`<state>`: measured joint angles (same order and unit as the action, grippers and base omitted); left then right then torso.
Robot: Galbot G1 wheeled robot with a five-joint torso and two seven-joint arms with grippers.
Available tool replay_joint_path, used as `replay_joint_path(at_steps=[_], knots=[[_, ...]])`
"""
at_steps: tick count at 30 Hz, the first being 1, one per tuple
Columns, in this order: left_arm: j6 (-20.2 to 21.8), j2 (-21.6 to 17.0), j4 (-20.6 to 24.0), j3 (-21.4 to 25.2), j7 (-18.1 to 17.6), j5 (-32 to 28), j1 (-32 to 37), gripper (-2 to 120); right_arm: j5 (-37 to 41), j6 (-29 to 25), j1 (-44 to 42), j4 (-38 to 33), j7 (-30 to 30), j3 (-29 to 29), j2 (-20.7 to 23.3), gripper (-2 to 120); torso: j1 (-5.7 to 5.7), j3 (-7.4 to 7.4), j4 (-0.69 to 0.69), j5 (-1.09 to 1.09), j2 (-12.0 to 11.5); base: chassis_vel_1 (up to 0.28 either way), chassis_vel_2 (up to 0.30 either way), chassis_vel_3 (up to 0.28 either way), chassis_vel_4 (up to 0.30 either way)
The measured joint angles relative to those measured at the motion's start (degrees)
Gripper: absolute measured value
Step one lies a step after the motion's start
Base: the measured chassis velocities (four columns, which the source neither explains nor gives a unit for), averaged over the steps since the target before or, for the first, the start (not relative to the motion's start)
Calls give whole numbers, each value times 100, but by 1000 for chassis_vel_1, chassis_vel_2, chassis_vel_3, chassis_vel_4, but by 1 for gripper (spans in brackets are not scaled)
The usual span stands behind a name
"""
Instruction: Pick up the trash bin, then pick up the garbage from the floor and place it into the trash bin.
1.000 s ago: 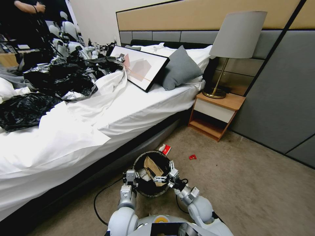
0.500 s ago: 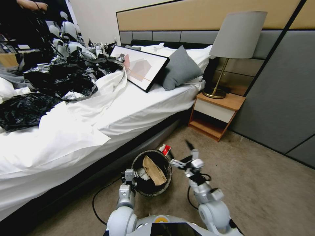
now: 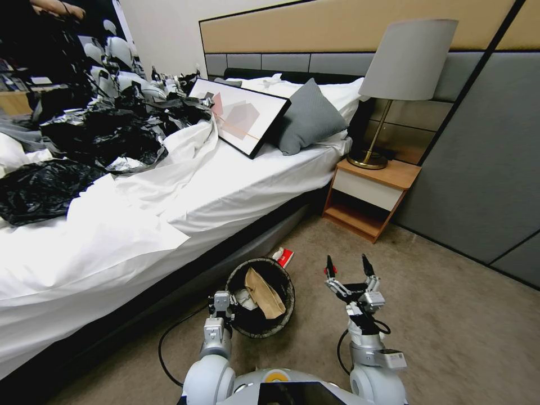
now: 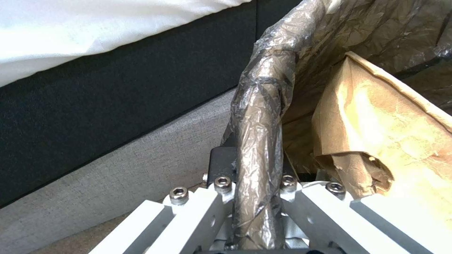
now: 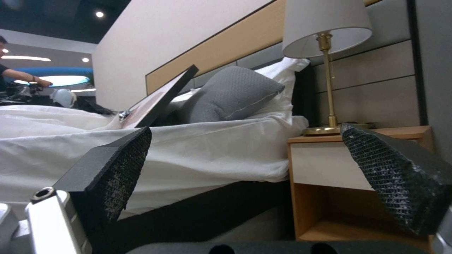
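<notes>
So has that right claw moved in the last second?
Yes. The right gripper swung off the trash bin toward the robot's right, now open above the carpet.

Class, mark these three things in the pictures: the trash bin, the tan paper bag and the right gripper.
trash bin (image 3: 286, 281), head view, on its bag-covered rim.
tan paper bag (image 3: 263, 293), head view, on its creased middle, inside the bin.
right gripper (image 3: 349, 265), head view, midway between its spread fingertips.

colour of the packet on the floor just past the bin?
Red and white. The packet lies on the carpet beside the trash bin, clearest in the head view.
</notes>
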<state>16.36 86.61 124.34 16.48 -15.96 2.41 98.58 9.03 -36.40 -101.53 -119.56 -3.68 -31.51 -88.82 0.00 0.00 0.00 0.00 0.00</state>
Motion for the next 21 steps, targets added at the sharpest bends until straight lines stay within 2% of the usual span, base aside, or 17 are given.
replay_joint_path(at_steps=[5,21], knots=[[0,5,-5,-42,0,7,-7,1,51,12,27,86,-21,-170,19,100,0,0,0,0,0,0,0,0,0],[-3,-14,-35,-72,0,16,-11,1,43,148,218,198,-52,-193,-16,100,0,0,0,0,0,-12,9,19,-11]])
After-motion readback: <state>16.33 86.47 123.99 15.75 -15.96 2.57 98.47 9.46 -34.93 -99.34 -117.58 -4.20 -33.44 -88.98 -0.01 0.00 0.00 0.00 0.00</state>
